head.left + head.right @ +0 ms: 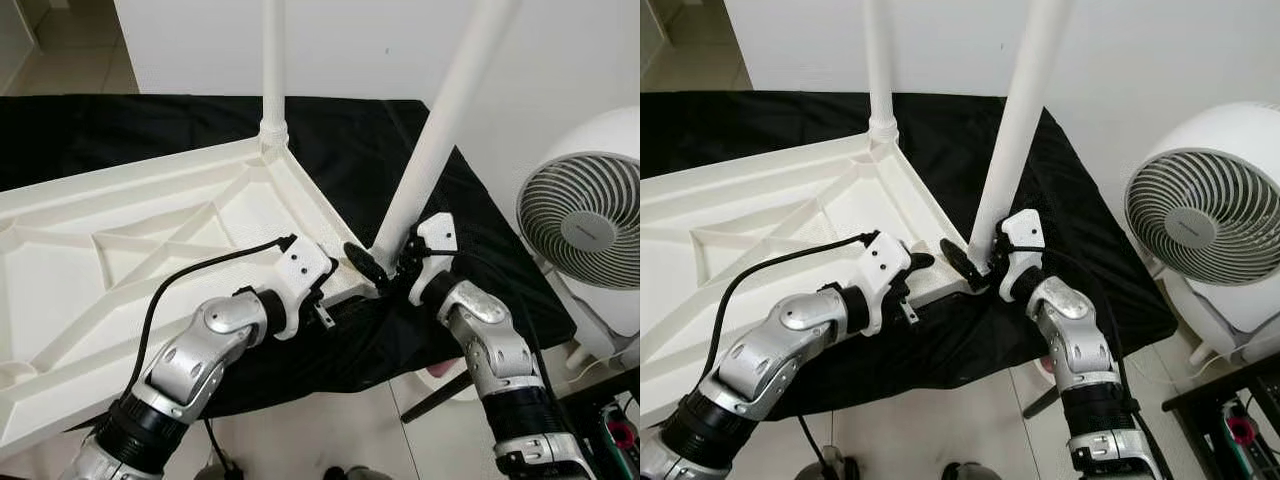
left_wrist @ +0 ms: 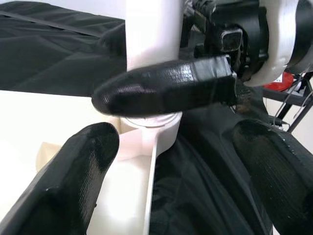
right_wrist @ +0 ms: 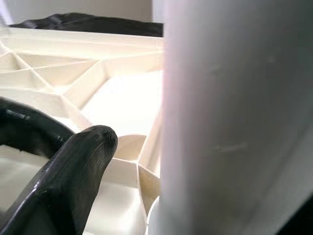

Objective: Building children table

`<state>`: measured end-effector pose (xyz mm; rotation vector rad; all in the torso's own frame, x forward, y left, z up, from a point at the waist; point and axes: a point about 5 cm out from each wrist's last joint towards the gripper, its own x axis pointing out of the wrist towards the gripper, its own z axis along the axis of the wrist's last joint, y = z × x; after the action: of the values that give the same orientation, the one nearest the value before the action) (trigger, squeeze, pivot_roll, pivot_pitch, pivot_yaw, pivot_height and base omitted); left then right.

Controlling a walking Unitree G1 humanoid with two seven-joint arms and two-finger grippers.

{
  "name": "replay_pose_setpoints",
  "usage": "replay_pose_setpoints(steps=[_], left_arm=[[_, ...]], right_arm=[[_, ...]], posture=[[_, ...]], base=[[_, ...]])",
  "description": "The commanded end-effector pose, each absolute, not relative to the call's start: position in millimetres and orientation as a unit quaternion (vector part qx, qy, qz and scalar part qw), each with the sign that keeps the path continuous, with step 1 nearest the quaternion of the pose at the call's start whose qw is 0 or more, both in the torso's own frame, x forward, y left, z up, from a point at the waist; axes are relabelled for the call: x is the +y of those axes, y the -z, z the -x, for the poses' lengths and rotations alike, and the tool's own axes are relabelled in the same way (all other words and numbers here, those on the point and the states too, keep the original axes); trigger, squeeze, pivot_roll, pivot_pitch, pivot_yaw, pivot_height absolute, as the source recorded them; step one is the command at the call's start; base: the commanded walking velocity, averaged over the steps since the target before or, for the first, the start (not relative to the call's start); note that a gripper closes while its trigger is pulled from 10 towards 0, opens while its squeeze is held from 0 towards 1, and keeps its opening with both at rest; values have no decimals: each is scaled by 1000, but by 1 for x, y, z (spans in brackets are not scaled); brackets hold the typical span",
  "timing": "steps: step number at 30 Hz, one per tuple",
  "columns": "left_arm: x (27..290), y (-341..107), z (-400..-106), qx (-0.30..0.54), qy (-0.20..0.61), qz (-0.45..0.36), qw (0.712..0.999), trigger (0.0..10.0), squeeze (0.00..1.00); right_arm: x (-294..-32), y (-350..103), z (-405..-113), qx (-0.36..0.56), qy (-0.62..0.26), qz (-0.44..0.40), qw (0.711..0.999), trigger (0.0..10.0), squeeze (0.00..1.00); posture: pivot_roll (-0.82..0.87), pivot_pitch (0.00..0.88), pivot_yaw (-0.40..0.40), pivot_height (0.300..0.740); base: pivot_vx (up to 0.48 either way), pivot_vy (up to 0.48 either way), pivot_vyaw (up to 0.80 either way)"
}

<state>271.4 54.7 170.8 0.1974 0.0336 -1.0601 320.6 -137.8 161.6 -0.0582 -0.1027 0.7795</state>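
The white ribbed plastic tabletop (image 1: 150, 250) lies upside down on black cloth (image 1: 400, 160). At its near corner, our right gripper (image 1: 985, 265) is open around the smooth, light, stiff white leg tube (image 1: 1015, 130) low down; our left gripper (image 1: 925, 262) hovers open beside it.

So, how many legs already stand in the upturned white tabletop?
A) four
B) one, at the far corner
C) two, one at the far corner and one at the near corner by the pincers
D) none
C: one leg stands in the far corner of the tabletop, and a second leg leans at the near corner, with the right pincer at its base.
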Motion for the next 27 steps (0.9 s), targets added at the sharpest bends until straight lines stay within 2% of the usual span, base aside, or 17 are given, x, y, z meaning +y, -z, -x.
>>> replay_pose_setpoints(steps=[1, 2, 3, 16, 19, 20, 27], left_arm=[[52, -172, -269, 18, 535, -89, 840, 10000, 0], [52, -172, -269, 18, 535, -89, 840, 10000, 0], [52, -172, -270, 17, 535, -89, 840, 10000, 0], [53, -173, -269, 18, 534, -89, 840, 10000, 0], [52, -173, -269, 18, 535, -87, 840, 10000, 0], [52, -173, -268, 17, 535, -87, 840, 10000, 0], [53, -173, -267, 18, 537, -88, 839, 10000, 0]], right_arm=[[-139, -160, -323, -45, -395, 33, 917, 10000, 0], [-139, -160, -323, -45, -395, 33, 917, 10000, 0], [-141, -159, -326, -44, -394, 38, 917, 0, 0], [-155, -153, -335, -26, -392, 39, 919, 0, 0], [-155, -151, -333, -24, -382, 39, 923, 275, 0], [-154, -151, -333, -24, -376, 37, 925, 10000, 0], [-147, -149, -333, -26, -334, 21, 942, 10000, 0]], posture=[[72, 86, -67, 740], [72, 86, -67, 740], [74, 86, -67, 740], [77, 93, -65, 740], [75, 95, -64, 740], [75, 95, -64, 740], [73, 95, -66, 740]], base=[[0, 0, 0], [0, 0, 0], [0, 0, 0], [0, 0, 0], [0, 0, 0], [0, 0, 0], [0, 0, 0]])
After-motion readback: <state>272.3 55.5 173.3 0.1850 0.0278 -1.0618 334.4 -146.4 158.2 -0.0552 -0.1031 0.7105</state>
